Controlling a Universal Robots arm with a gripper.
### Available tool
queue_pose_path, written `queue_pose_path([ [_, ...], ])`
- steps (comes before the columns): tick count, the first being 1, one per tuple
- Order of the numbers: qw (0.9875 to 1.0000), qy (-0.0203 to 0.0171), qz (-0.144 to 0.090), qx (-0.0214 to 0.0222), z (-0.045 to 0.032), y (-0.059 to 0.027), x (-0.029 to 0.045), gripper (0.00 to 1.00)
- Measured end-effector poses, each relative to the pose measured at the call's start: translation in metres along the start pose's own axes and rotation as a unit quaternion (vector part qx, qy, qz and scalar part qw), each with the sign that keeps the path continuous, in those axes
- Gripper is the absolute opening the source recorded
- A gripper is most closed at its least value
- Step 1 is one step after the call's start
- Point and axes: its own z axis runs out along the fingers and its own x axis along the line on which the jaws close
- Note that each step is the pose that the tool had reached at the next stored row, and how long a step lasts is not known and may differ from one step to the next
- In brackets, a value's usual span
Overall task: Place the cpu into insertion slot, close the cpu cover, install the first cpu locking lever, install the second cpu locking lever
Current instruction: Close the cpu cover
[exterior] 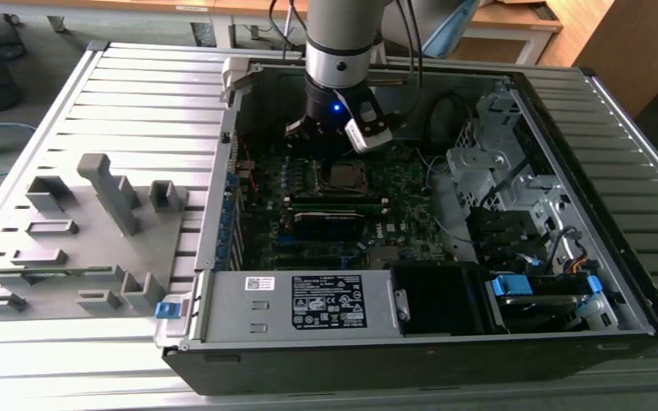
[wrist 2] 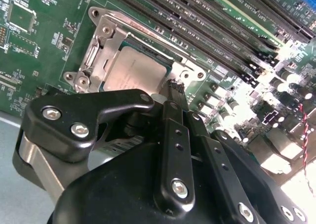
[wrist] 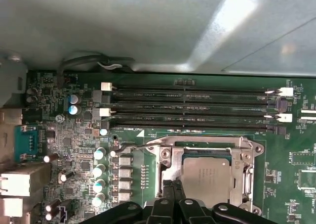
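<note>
**Exterior view.** The case (exterior: 603, 282) lies open, and the arm reaches down into its far half. The gripper (exterior: 320, 141) hangs just over the board (exterior: 403, 193), at the far edge of the cover (exterior: 329, 175).

**Second wrist view.** The cpu (wrist 2: 136, 70) sits in the slot (wrist 2: 163, 61). The cover is folded down around it, and the grey top shows through the window. The fingers (wrist 2: 174, 125) are drawn together with nothing visible between them. Their tips are at the cover's edge, beside a corner of the cpu; whether they touch it or hang just off it cannot be settled. The memory slots (wrist 2: 207, 26) run just beyond the cover's far side.

**First wrist view.** The cover frames the cpu on all four sides. A thin wire lever (wrist: 132, 146) runs out from the cover's corner towards the row of capacitors (wrist: 98, 170) near the board's edge. It appears to stand free rather than hooked down, so the cover is probably held by nothing more than its own weight.

**Risks, as judged:**
- The tips have only a narrow metal rim to work against. A slip inward would drag them across the cpu's top. A slip outward would send them into the capacitors or the memory slots.
- If the cpu sits a little askew in the slot, pressing the cover down could bend the contacts beneath.
- The lever is springy wire. If caught badly, it could flick loose and lift the cover.
</note>
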Motion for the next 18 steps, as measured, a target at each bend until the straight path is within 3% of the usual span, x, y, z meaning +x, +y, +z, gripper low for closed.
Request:
queue_pose_path([
  [5, 0.9998, 0.0004, 0.018, 0.0003, 0.0010, -0.0001, 0.0001, 0.11],
  [18, 0.9998, 0.0003, 0.018, 0.0001, 0.0016, 0.0001, 0.0012, 0.11],
])
